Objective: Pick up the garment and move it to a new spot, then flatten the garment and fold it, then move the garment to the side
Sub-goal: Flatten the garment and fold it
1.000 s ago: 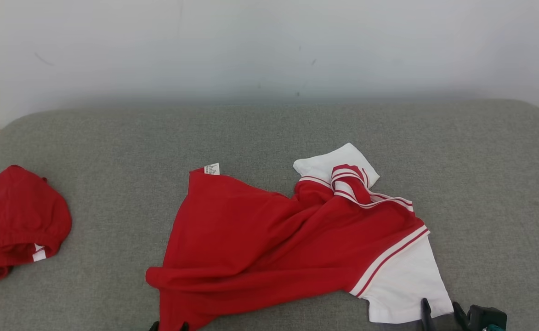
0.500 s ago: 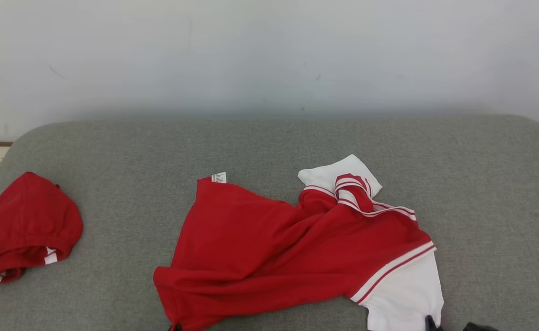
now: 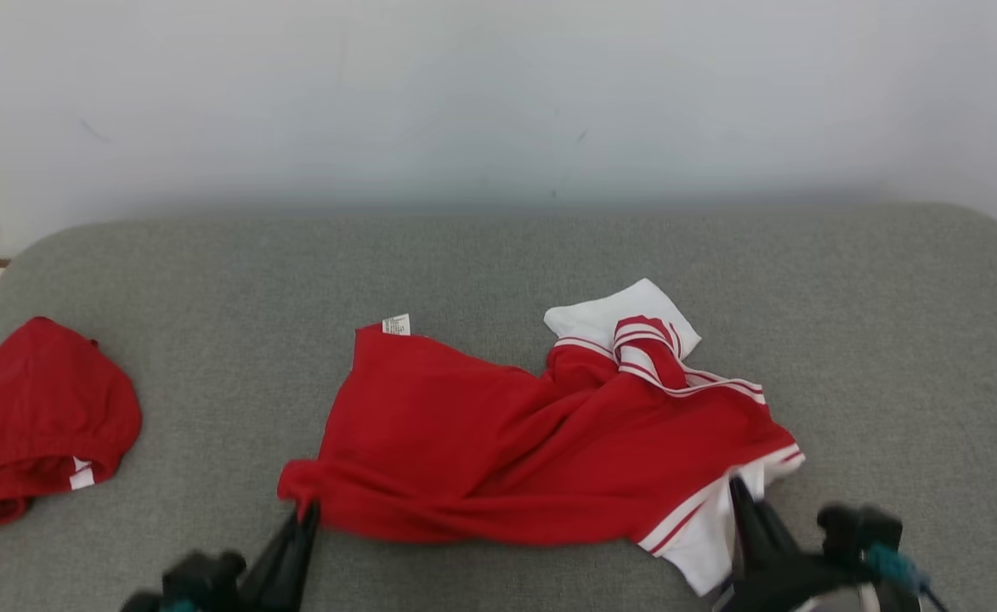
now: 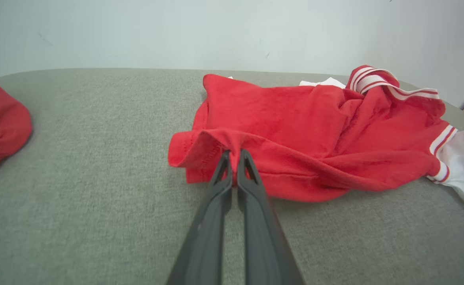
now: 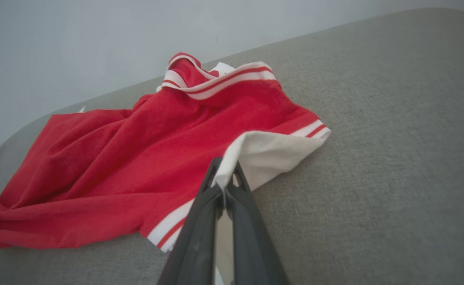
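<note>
Both grippers have come up from the bottom edge of the head view and closed on the red-and-white garment [image 3: 498, 433] since a second ago, and its near edge, spread flatter then, is now bunched and drawn in. The left gripper [image 3: 305, 512] pinches the red hem corner, its jaws pressed together with a fold of cloth between the tips. The right gripper [image 3: 738, 491] is clamped just as tightly on the edge of the white sleeve [image 5: 271, 150]. The garment stretches from one gripper to the other and away beyond their fingertips across the grey cushion [image 3: 498, 263]. Its striped collar [image 3: 651, 340] is heaped ahead of the right gripper and a little inward, and a small white label [image 3: 396, 324] sits at the far corner ahead of the left gripper. A second red garment [image 3: 35, 408] lies crumpled well off to the left gripper's outer side, apart from the first. Grey fabric runs on past the right gripper's outer side, and a pale wall [image 3: 498, 85] rises behind the cushion's far edge.
</note>
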